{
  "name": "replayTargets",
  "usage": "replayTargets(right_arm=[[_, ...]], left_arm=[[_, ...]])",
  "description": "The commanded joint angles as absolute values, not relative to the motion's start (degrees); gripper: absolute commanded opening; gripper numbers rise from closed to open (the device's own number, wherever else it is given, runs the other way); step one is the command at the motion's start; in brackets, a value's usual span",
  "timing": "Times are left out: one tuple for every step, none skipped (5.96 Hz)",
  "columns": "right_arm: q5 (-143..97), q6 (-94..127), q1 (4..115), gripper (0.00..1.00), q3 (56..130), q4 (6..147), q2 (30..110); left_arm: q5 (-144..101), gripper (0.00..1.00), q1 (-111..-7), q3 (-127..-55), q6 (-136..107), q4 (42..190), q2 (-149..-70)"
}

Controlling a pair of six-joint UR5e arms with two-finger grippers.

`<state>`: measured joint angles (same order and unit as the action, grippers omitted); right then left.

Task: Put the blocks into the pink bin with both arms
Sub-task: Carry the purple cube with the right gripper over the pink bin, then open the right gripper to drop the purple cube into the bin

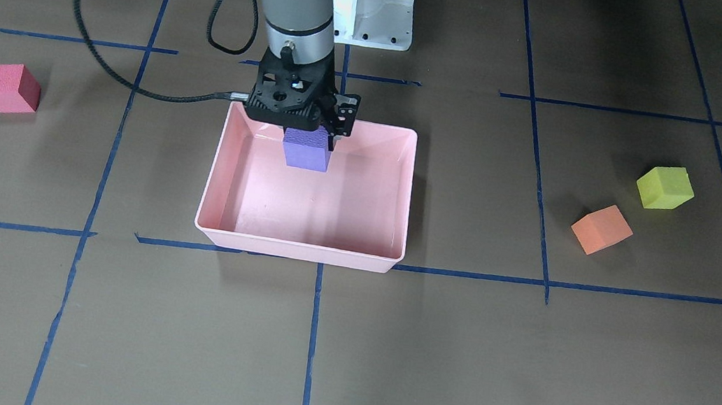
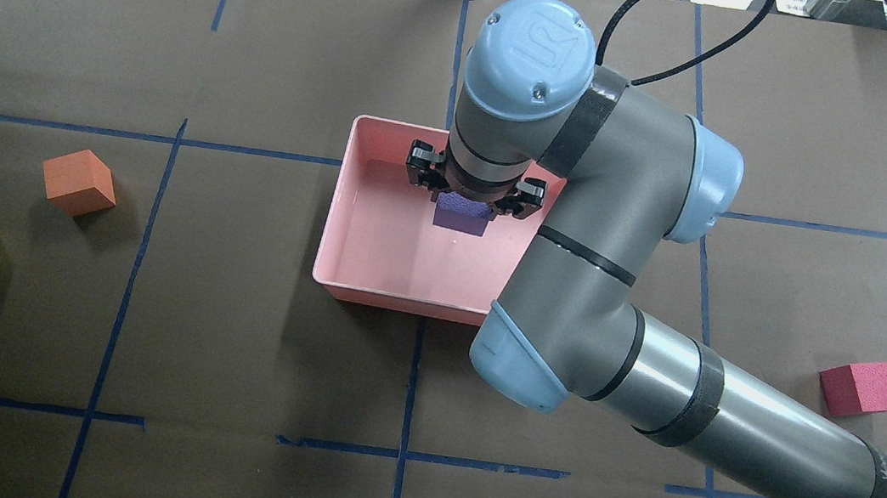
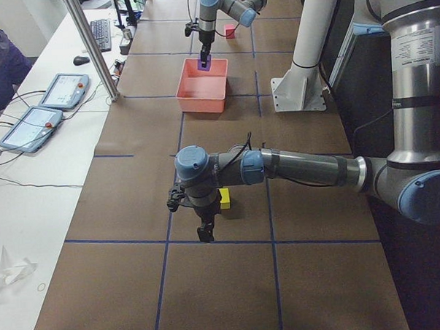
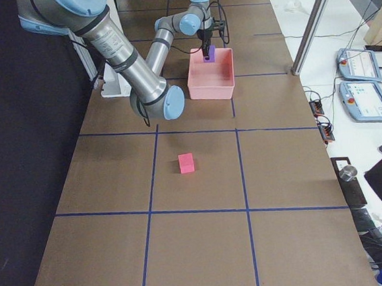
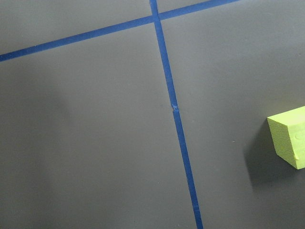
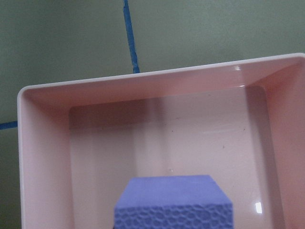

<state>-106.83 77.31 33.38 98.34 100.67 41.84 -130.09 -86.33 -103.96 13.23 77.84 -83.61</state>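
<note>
My right gripper (image 1: 308,141) is opening to let go of the purple block (image 1: 306,147) over the far part of the pink bin (image 1: 298,244), above its floor. The right wrist view shows the purple block (image 6: 174,202) over the bin's floor (image 6: 190,138). The red block (image 1: 11,88) lies on the table on my right side. The orange block (image 1: 601,228) and the yellow-green block (image 1: 665,187) lie on my left side. My left gripper (image 3: 205,231) hangs beside the yellow-green block (image 3: 224,198); it is open.
The white pedestal base (image 1: 374,6) stands behind the bin. Blue tape lines (image 1: 312,337) cross the brown table. A metal post (image 3: 91,46) and operator tablets (image 3: 63,90) stand along the table's far side.
</note>
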Motion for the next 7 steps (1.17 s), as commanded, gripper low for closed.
replayTargets(right_arm=[[-106.00,77.96,32.69,1.00,98.96,102.39,41.66],[-106.78,77.26,33.83,1.00,99.92,102.48,42.10],[-109.48,73.78,36.80,1.00,100.37,102.92,42.71],[-115.08,66.17,42.05,1.00,101.33,102.92,45.67],[-120.01,55.83,48.10,1.00,103.43,102.92,50.31],[-123.97,44.93,54.25,1.00,105.10,102.92,55.84],[-125.93,31.34,60.15,1.00,105.20,102.92,60.51]], left_arm=[[-130.60,1.00,-86.13,-105.28,13.01,78.57,-84.98],[-130.61,1.00,-86.13,-105.47,13.01,79.18,-88.99],[-130.26,1.00,-86.05,-105.21,12.92,80.23,-90.86],[-130.69,1.00,-86.04,-105.12,13.09,82.42,-90.97],[-130.87,1.00,-85.87,-104.60,12.14,86.79,-91.05],[-134.26,1.00,-83.95,-104.50,5.26,88.84,-91.40],[-135.69,1.00,-78.89,-105.46,0.49,92.16,-91.41]])
